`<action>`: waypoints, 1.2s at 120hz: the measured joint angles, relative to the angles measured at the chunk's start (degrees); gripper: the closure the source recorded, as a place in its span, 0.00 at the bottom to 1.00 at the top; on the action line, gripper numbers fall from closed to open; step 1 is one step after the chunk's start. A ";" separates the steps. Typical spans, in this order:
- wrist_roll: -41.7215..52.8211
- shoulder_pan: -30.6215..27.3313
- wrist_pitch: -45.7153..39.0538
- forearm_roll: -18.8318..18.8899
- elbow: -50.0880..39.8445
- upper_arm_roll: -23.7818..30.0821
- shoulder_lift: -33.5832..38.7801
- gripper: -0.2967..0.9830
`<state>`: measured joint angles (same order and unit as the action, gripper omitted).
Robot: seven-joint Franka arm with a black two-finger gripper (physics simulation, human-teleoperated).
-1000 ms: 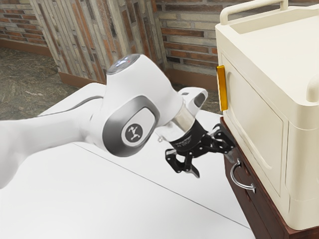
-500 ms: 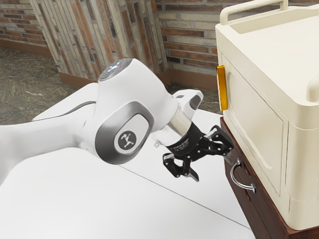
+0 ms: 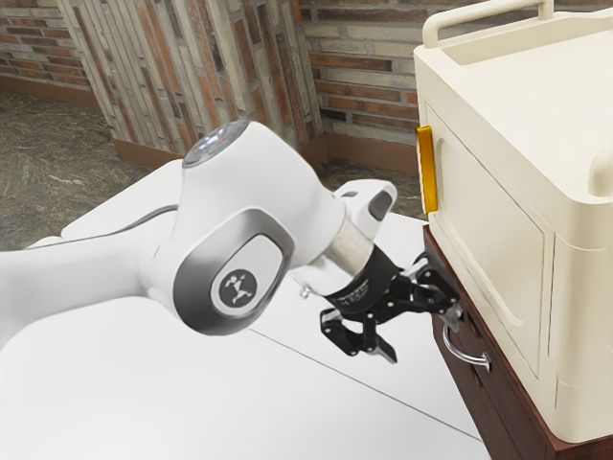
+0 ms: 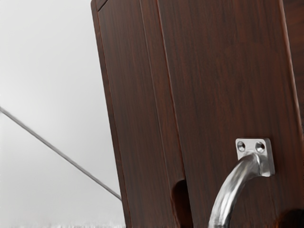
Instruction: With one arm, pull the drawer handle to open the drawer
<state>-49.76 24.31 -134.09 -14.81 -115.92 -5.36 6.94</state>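
Note:
My black gripper (image 3: 423, 337) stands open in the exterior view, its two fingers wide apart. One finger is at the far end of the curved silver handle (image 3: 466, 358) and overlaps it there; whether they touch I cannot tell. The other finger hangs over the white table, away from the cabinet. The handle (image 4: 230, 192) is close in the wrist view, with one screwed mounting plate showing on the dark wood drawer front (image 4: 223, 85). The drawer (image 3: 498, 398) appears closed, flush with the brown cabinet.
A cream cart-like box (image 3: 498, 240) with an orange strip (image 3: 427, 171) rests on top of the brown cabinet, close beside the gripper. The white table (image 3: 287, 402) lies under the arm. Brick walls (image 3: 359, 81) stand behind.
After shifting slightly toward the exterior view's left, my gripper has moved right and slightly down, bringing one finger over the handle's far end. The drawer and cabinet have not moved.

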 joint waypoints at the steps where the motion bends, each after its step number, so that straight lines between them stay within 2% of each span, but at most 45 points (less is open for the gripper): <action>1: -0.02 0.01 -0.02 0.00 -0.08 0.00 0.11 0.31; 81: -0.71 1.65 -2.06 -0.21 -1.35 0.00 0.79 0.39; 144: -0.92 1.58 -2.62 -0.17 -2.52 -0.12 0.34 0.42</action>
<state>-50.68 25.89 -136.71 -14.98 -118.44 -5.48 7.28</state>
